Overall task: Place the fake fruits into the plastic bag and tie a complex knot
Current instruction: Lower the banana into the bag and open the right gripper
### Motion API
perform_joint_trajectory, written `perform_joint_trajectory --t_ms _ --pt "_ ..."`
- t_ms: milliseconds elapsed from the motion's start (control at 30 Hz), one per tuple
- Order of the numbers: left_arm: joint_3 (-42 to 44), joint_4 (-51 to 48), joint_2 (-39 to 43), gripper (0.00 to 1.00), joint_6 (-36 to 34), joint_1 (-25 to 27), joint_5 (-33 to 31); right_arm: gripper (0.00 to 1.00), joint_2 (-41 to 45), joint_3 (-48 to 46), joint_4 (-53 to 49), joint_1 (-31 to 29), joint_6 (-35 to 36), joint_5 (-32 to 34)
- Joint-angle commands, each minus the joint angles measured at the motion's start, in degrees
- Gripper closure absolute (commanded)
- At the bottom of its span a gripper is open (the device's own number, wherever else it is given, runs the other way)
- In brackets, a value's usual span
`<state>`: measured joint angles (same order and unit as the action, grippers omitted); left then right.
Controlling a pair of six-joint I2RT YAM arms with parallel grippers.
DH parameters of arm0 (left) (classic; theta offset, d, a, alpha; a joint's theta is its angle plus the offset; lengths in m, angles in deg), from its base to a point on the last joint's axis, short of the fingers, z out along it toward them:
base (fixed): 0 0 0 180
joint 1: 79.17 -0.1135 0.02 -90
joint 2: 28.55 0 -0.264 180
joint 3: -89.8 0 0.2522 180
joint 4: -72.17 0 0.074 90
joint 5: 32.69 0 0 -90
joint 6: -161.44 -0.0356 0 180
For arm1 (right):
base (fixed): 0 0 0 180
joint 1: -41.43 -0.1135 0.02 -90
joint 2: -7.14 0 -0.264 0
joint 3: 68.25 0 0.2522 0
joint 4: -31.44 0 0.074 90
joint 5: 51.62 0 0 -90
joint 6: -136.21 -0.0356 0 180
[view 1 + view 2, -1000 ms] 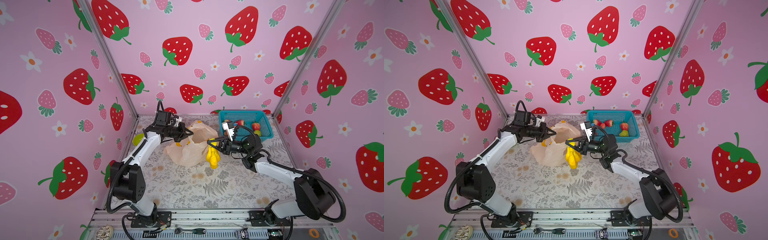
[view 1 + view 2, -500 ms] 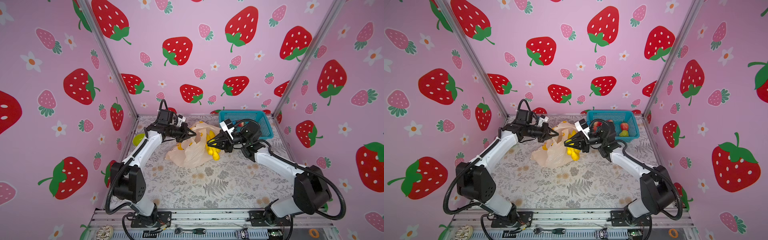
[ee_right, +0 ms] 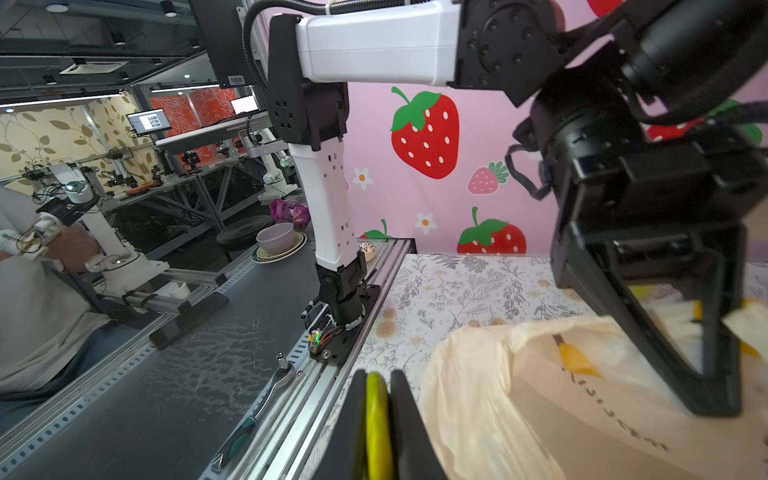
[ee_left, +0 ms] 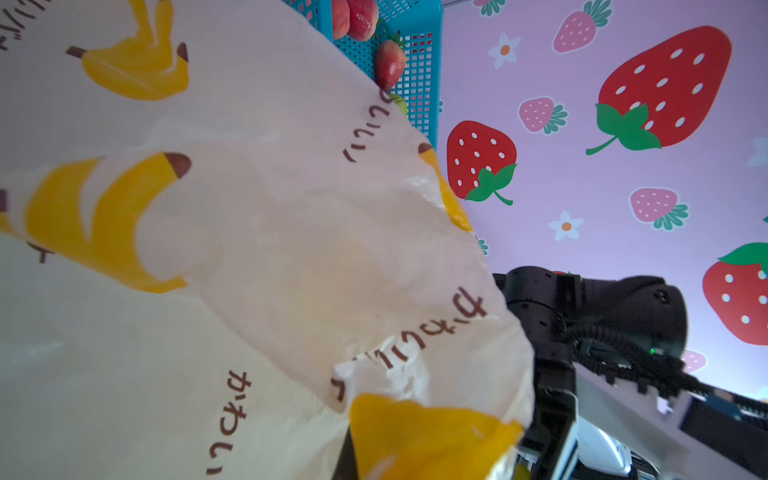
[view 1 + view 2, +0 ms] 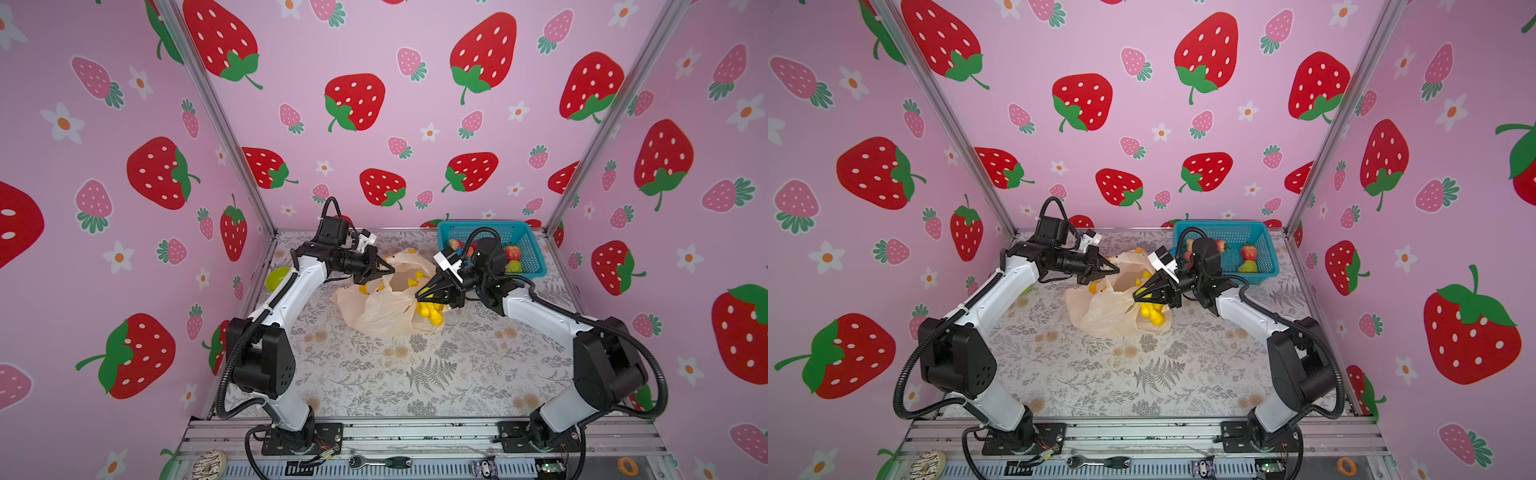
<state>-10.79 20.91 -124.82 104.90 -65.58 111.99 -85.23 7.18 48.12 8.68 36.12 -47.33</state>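
The left gripper (image 5: 388, 269) has its jaws pressed together on the raised rim of the plastic bag (image 5: 384, 309). The right gripper (image 5: 420, 293) pinches the bananas (image 5: 430, 312), which hang just below its jaws at the bag's open mouth.

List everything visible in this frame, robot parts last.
plastic bag: one, pale peach, table centre, mouth open
bananas: one bunch, yellow, at bag's right edge
basket: one, blue, back right
red-pink fruits: at least three, in basket
green fruit: one, in basket
bowl: one, lime green, left edge
ratchet: one, green-handled, front rail
doughnut: one, white-iced, front left
ring: one, orange, front right
left pincer: black, shut on bag rim
right pincer: black, shut on bananas
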Motion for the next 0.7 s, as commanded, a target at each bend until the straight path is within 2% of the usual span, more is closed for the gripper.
perform_joint_trajectory --t_ms 0,400,600,667 --pt "-3.5 -3.9 -0.3 1.00 -3.8 1.1 2.7 1.00 -2.3 2.7 -4.3 0.0 7.0 -2.0" --pt "-4.1 -6.1 -2.4 1.00 -5.4 4.3 1.2 1.00 -10.4 9.5 -6.7 -0.8 11.9 4.1" --pt "-4.6 -8.8 -4.0 1.00 -6.6 4.8 -4.5 1.00 -7.9 6.2 -7.5 -0.6 20.3 13.0" --pt "-5.1 -9.8 -4.5 1.00 -7.1 4.8 -6.7 1.00 -6.8 5.3 -11.2 -0.6 27.3 15.5"
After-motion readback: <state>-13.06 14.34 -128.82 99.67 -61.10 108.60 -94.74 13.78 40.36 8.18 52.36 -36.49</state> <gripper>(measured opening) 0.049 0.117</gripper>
